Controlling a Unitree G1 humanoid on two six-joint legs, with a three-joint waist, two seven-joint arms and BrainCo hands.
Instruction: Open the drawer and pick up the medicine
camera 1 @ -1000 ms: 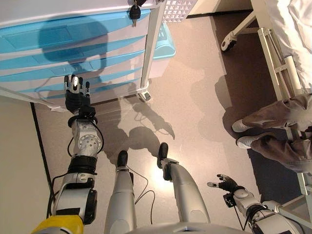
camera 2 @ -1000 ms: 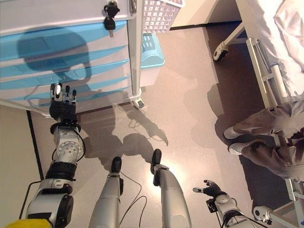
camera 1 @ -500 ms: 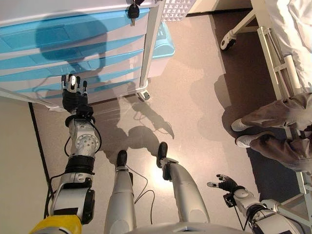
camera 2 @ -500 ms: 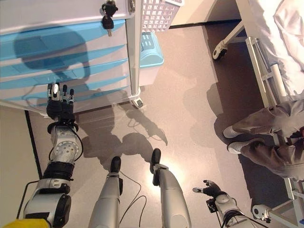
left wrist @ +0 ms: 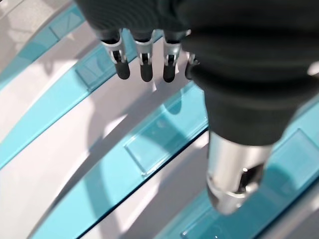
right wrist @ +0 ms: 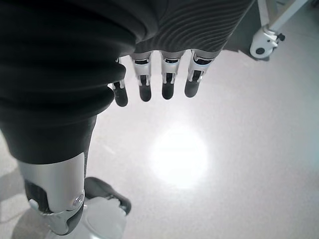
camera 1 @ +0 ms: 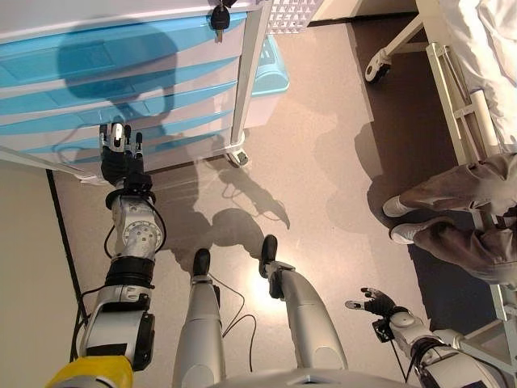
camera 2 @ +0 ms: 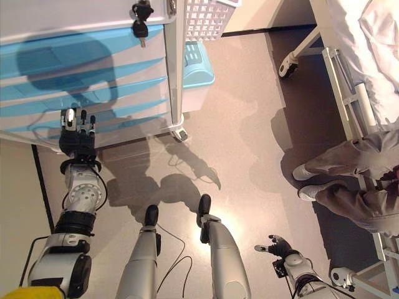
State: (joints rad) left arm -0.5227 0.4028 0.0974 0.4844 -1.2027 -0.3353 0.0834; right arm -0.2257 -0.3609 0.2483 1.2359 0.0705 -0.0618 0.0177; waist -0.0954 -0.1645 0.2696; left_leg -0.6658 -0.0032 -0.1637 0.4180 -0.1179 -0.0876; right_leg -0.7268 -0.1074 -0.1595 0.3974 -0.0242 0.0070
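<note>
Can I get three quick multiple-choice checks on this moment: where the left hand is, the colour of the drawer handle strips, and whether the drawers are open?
1. Where is the left hand?
A. Raised in front of the lower drawers of the cart
B. Resting on the bed
C. Inside the white basket

2. What colour are the handle strips across the drawer fronts?
A. Red
B. Translucent blue
C. Black

3. What state are the cart's drawers in?
A. One pulled fully out
B. All removed
C. All closed

Answers:
1 A: the left hand is held up with straight fingers before the lower fronts of the white drawer cart, while the right hand hangs open low by the floor.
2 B: the translucent blue handle strips run across each white front.
3 C: every drawer front sits flush, none pulled out, and no medicine shows.
</note>
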